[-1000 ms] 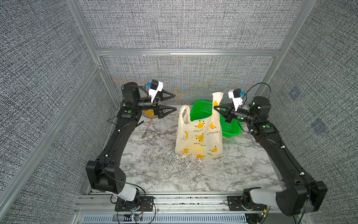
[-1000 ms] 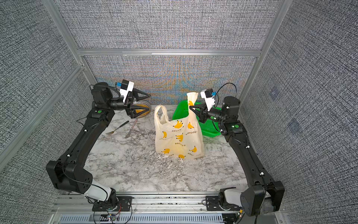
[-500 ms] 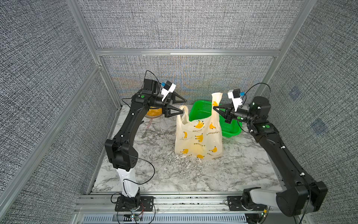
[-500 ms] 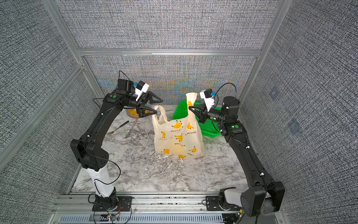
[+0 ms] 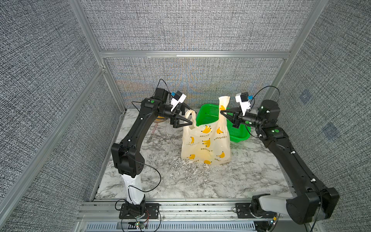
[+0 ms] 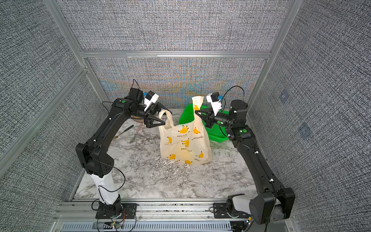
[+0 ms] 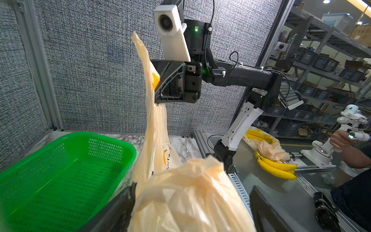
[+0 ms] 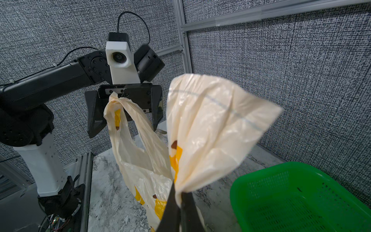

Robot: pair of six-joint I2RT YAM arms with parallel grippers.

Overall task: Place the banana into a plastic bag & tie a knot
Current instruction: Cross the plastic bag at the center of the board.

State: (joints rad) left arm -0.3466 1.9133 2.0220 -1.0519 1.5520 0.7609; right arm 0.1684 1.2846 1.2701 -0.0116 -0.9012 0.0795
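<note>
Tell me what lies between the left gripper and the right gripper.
The plastic bag stands upright there, filling most of that stretch; both top views show it.

Enclosure: you are working inside three walls of grey woven-textured panel (image 5: 190, 26), at the back and on both sides. They are held in an aluminium frame (image 5: 192, 54), with one bar across the back and another along the left wall. The cell floor is a white marble-patterned tabletop (image 5: 200, 184) with grey veining. Slotted aluminium rails (image 5: 196, 209) run along your front edge. In the left wrist view, beyond the open front, you can see metal shelving (image 7: 319, 28) loaded with dark bins (image 7: 325, 63) and a lit ceiling light (image 7: 326, 1) above. Light falls evenly across the tabletop.
</note>
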